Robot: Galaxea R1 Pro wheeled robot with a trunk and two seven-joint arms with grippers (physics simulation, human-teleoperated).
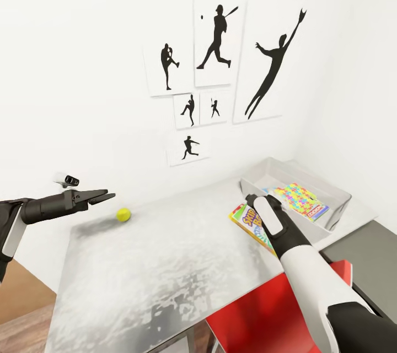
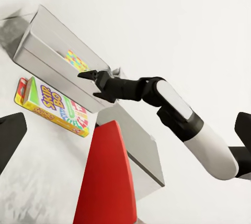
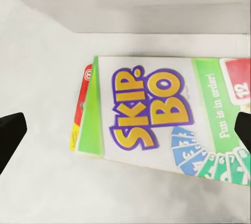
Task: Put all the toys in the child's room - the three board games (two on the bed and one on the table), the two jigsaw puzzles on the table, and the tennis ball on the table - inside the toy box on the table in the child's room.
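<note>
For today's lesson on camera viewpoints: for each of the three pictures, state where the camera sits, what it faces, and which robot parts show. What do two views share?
Head view: high, looking down over the table; both arms show.
Left wrist view: on the left arm, facing across to the right gripper and toy box.
Right wrist view: on the right arm, looking down at the Skip-Bo box; dark fingertips show.
Shared: all three show the Skip-Bo box.
</note>
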